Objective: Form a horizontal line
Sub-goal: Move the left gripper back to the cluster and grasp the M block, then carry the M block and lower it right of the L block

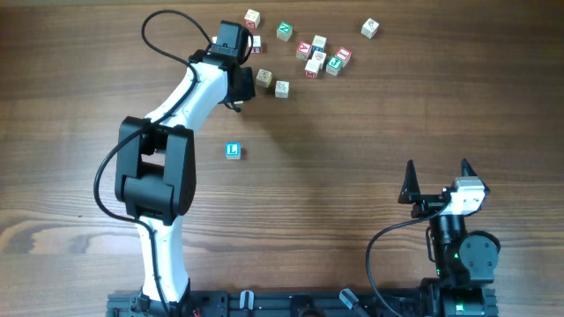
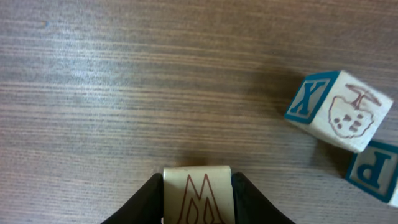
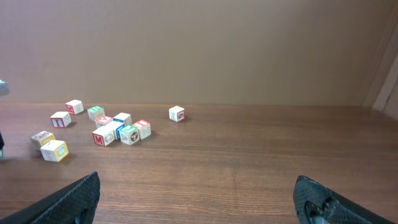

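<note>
nearest, at the right of the wooden tabletop (image 1: 352, 185): right gripper (image 1: 437, 167), fingers spread as wide as can be, nothing between them, well apart from every cube. further out, near the middle: the horizontal line (image 1: 233, 151), only one piece of it there, a blue-faced "l" cube (image 1: 233, 151), letter up, alone, touching no other cube. beyond that, on the left: left gripper (image 2: 198, 177), drawn in narrow around a pale "m" cube (image 2: 198, 202), a black finger (image 2: 149, 202) flush against each side. just right of it in the left wrist view: a blue-edged "x" cube (image 2: 339, 109), then a blue "p" cube (image 2: 376, 171), touching or only just beside, cannot tell which. farthest: a loose cluster of cubes (image 1: 322, 55) with red and green faces, a green-faced cube (image 1: 284, 32) beside it, a pale stray cube (image 1: 253, 18) to the left and another stray (image 1: 370, 28) to the right.
</note>
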